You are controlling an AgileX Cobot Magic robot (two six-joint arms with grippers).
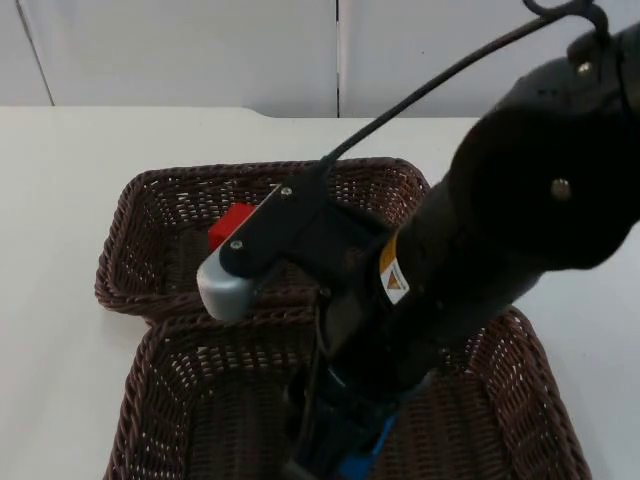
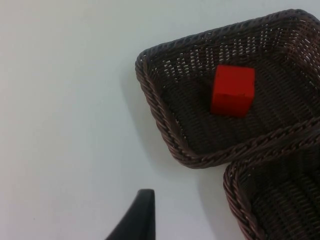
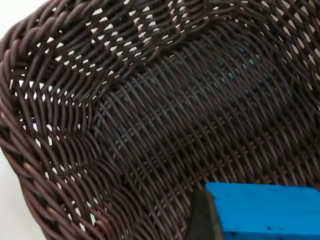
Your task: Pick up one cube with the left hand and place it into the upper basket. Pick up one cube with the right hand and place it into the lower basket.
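**Blue cube at the right gripper, inside the lower basket**

In the top view the right arm runs from the upper right corner down to the bottom centre, where the right gripper reaches into the lower basket. A blue cube shows right at the gripper, at the frame's bottom edge. The right wrist view has that cube pressed against a black fingertip, above the woven basket floor; the fingers pinch it.

The upper basket sits left of centre, touching the lower one along their shared rims. A red cube lies in it.

The left gripper's fingertip hangs over the white table, beside the upper basket and well apart from the red cube; whether its fingers are spread cannot be told.
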